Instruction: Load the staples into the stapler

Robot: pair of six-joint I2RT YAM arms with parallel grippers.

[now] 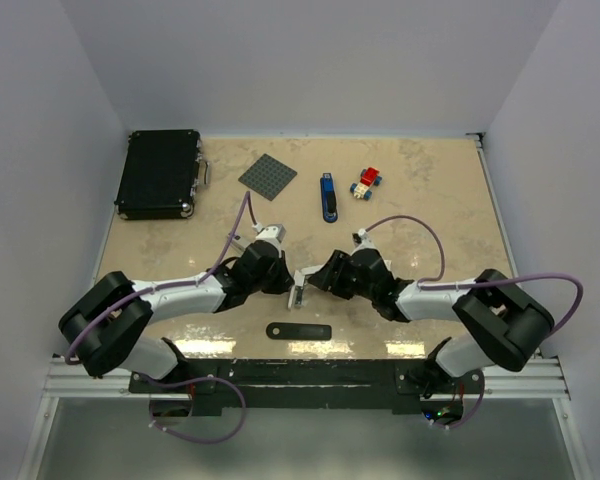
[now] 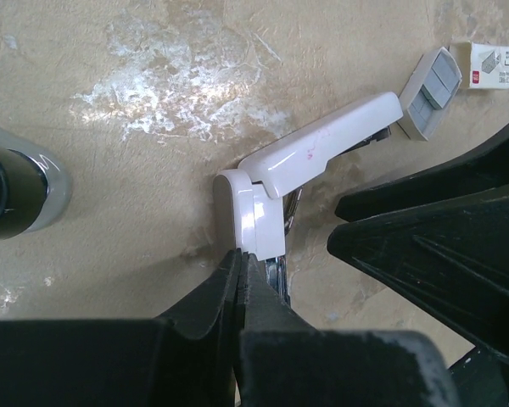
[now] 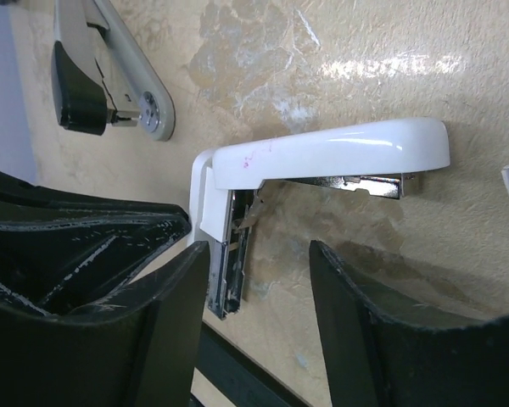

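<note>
The white stapler (image 2: 314, 153) is lying opened on the desk (image 2: 136, 280) between the two arms. Its cover (image 3: 331, 153) is swinging away at roughly a right angle from the metal magazine (image 3: 229, 254).

The left hand (image 2: 242, 254) is clenching fully shut with its tips touching the stapler's hinge end. I cannot tell whether it is pinching a thin edge there. The right hand (image 3: 259, 254) is standing released, with its fingers apart. The magazine is running along the inner side of one finger, and nothing is being clamped.

The staples (image 2: 431, 91) are resting on the desk just beside the free tip of the cover, so the cover's long axis is pointing almost straight at them. They are lying on the side of the stapler away from the left hand. The right hand is looking nearer to them and is unoccupied, so the pick is probably falling to that arm.

The staples are showing as a grey tray and, beside it, a white sleeve (image 2: 492, 66). The sleeve is carrying a red mark and small print too fine to read. Faint pink scribbles are showing on the cover, and they are illegible.
</note>
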